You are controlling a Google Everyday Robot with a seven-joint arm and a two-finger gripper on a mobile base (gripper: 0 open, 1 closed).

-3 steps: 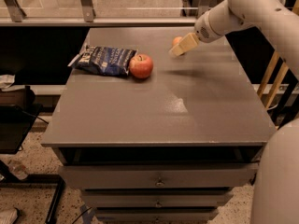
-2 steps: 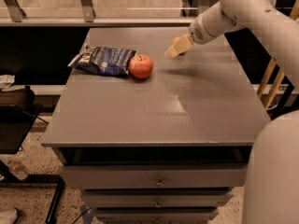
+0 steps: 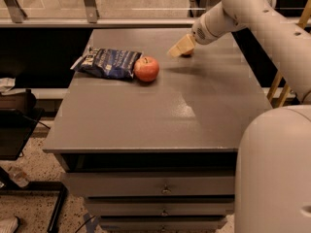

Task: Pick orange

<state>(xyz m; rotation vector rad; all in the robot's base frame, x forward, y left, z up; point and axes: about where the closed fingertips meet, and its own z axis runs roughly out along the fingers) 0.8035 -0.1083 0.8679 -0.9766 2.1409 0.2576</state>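
My gripper [image 3: 179, 48] hangs low over the far middle of the grey table [image 3: 194, 115], at the end of the white arm that comes in from the upper right. A small sliver of the orange [image 3: 187, 55] shows on the tabletop right under and behind the gripper tip. The gripper hides most of it. I cannot tell whether the gripper touches it. The larger red apple [image 3: 146, 68] with a stem sits to the left, a short way from the gripper.
A dark blue chip bag [image 3: 109, 62] lies against the apple's left side near the table's left edge. The table has drawers below its front edge. My white base [image 3: 277, 174] fills the lower right. A railing runs behind the table.
The gripper has moved left and a little farther back over the table, and now sits over the orange. The apple and bag have not moved on the table.
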